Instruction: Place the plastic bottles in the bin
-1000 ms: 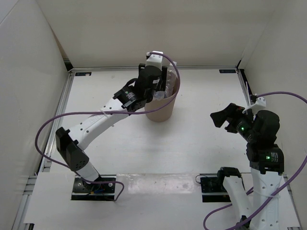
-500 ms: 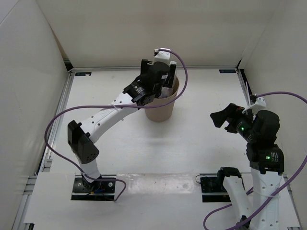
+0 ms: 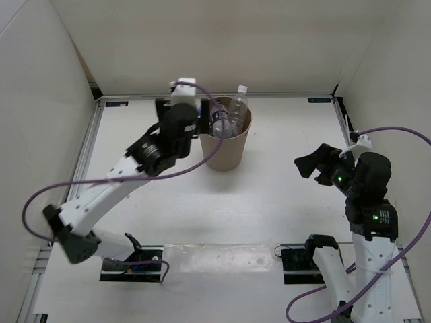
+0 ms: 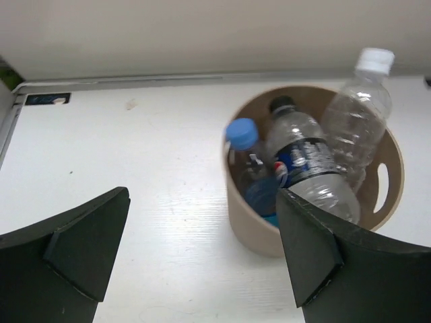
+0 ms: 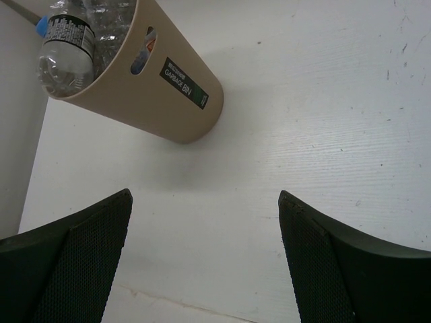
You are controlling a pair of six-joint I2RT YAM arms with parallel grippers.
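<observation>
1. The left tool (image 4: 202,252) has just sprung wide open, holds nothing, and has drawn back beside the bin (image 4: 250,229). The right tool (image 5: 205,259) gapes empty, well apart.
2. Its bottle now stands inside, so that drop looks done.
3. One bin holds three visible bottles: the blue-capped bottle (image 4: 241,134), the black-capped bottle (image 4: 306,161) and the white-capped bottle (image 4: 360,114). I cannot make out a fourth.
</observation>
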